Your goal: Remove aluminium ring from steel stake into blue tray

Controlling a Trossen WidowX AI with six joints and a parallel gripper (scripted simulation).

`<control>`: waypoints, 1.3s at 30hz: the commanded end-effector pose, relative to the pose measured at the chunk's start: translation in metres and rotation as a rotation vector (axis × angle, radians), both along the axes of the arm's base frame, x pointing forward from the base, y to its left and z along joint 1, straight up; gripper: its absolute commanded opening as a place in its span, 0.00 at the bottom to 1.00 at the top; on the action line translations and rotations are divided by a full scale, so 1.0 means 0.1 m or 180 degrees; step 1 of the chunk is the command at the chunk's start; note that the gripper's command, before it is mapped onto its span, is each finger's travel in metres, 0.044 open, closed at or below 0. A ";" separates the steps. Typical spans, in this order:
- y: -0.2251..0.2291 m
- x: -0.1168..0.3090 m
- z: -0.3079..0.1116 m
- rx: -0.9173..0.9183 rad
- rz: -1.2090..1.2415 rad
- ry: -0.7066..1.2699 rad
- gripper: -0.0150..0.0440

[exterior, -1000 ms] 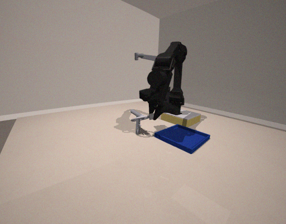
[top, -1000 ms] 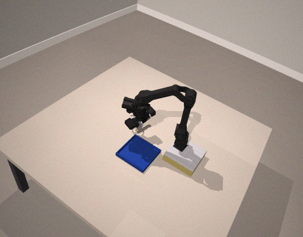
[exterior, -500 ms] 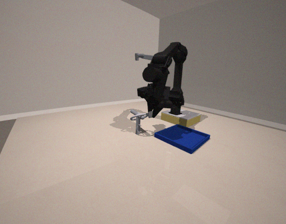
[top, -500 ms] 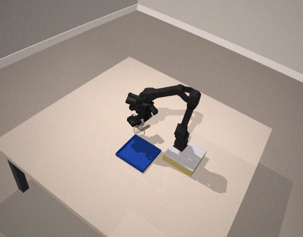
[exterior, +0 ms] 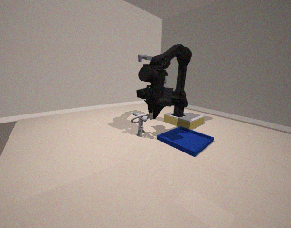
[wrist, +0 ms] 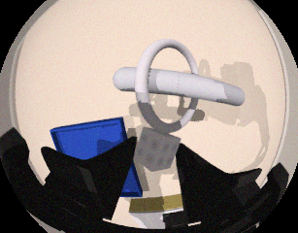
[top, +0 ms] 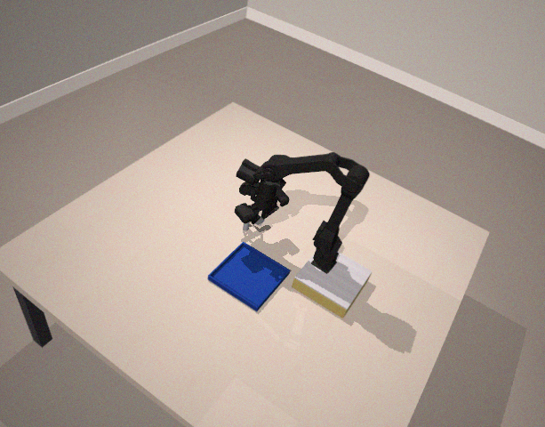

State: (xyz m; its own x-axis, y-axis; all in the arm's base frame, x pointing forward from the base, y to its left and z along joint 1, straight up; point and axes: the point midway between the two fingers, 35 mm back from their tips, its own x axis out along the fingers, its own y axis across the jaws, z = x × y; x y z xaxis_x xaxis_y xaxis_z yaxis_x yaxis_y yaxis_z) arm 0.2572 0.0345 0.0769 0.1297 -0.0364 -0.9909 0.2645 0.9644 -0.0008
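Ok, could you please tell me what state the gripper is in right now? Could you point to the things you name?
Gripper (top: 252,225) (exterior: 151,116) (wrist: 156,144): closed, holding the ring (exterior: 132,120) (wrist: 142,83) by its tab (exterior: 150,116) (wrist: 157,149).

A black robot arm (top: 304,166) (exterior: 182,76) stands on a yellow-sided block with a pale grey-white top (top: 319,296) (exterior: 170,119) (wrist: 155,203). The tray (top: 249,280) (exterior: 189,142) (wrist: 90,138) is solid blue, the table (top: 148,206) (exterior: 91,171) (wrist: 66,63) pale peach. The ring (exterior: 132,120) (wrist: 142,83) is silvery grey, its tab (exterior: 151,116) (wrist: 157,149) darker grey with faint dark spots.
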 end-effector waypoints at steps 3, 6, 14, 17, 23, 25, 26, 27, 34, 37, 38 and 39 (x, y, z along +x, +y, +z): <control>-0.07 -0.01 0.00 0.0141 0.0006 -0.0041 0.25; -0.11 -0.02 -0.01 0.0216 0.0008 -0.0055 0.25; -0.20 -0.03 -0.02 0.0401 0.0012 -0.0091 0.25; -0.24 -0.04 -0.02 0.0478 0.0014 -0.0107 0.25; -0.32 -0.06 -0.03 0.0616 0.0017 -0.0141 0.25; -0.34 -0.06 -0.04 0.0651 0.0016 -0.0160 0.25; -0.35 -0.07 -0.04 0.0668 0.0016 -0.0170 0.25; -0.36 -0.07 -0.05 0.0685 0.0016 -0.0180 0.25; -0.43 -0.09 -0.03 0.0756 0.0017 -0.0204 0.25; -0.46 -0.09 -0.01 0.0757 0.0017 -0.0204 0.25; -0.47 -0.09 -0.01 0.0757 0.0017 -0.0204 0.25; -0.48 -0.10 0.00 0.0757 0.0017 -0.0205 0.25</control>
State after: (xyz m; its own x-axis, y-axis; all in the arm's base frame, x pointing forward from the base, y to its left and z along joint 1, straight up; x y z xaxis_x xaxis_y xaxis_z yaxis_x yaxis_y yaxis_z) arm 0.2475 -0.0112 0.0741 0.1878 0.1914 -0.9634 0.2554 0.9376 0.2360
